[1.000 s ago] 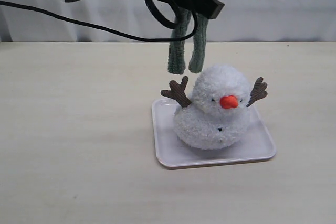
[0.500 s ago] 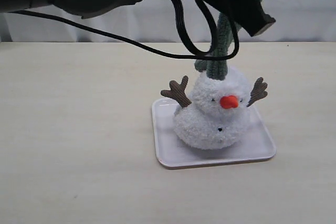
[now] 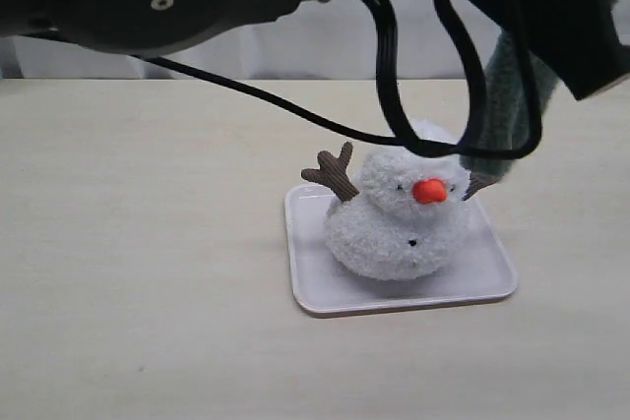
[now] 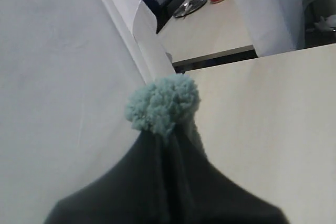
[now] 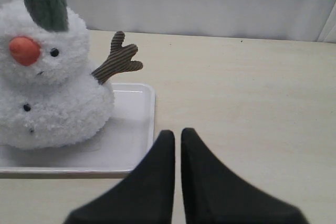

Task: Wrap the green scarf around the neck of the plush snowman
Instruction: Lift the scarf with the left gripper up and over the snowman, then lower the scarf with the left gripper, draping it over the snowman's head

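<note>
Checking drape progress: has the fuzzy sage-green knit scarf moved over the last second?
Yes. Against the white square tray, the fuzzy sage-green knit scarf swung rightward, from over the tray's left edge to right of the fluffy white plush snowman's head.

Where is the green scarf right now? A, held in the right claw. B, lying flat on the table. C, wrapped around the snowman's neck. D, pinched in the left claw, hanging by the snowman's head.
D: the left claw is shut on the green scarf, which hangs down by the plush snowman's head; the neck is bare.
</note>
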### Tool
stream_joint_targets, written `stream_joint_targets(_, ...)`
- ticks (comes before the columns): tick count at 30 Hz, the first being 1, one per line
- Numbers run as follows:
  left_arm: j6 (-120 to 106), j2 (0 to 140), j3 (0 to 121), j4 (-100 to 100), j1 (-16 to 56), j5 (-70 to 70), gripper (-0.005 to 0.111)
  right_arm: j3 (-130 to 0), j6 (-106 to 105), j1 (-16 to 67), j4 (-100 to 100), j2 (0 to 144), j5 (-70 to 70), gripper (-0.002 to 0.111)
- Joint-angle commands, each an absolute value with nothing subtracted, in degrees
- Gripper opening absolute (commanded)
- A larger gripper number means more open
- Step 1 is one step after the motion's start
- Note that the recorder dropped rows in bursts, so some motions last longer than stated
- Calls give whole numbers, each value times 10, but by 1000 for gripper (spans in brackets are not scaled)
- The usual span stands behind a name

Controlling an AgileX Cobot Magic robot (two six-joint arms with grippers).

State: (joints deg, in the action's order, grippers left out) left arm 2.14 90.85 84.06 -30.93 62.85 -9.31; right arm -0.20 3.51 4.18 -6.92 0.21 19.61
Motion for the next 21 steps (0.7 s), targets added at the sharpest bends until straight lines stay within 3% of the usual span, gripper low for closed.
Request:
stream_joint_targets(1, 16, 909, 843, -310, 633, -115, 0, 0, 31, 40, -69, 0, 196, 4)
stream_joint_targets(13, -95, 1006, 840, -316, 633, -203, 0, 0, 31, 40, -69, 0, 196, 4)
stream_joint_targets(21, -97, 1035, 840, -520, 625, -186, 0, 0, 31, 40, -69, 0, 196, 4)
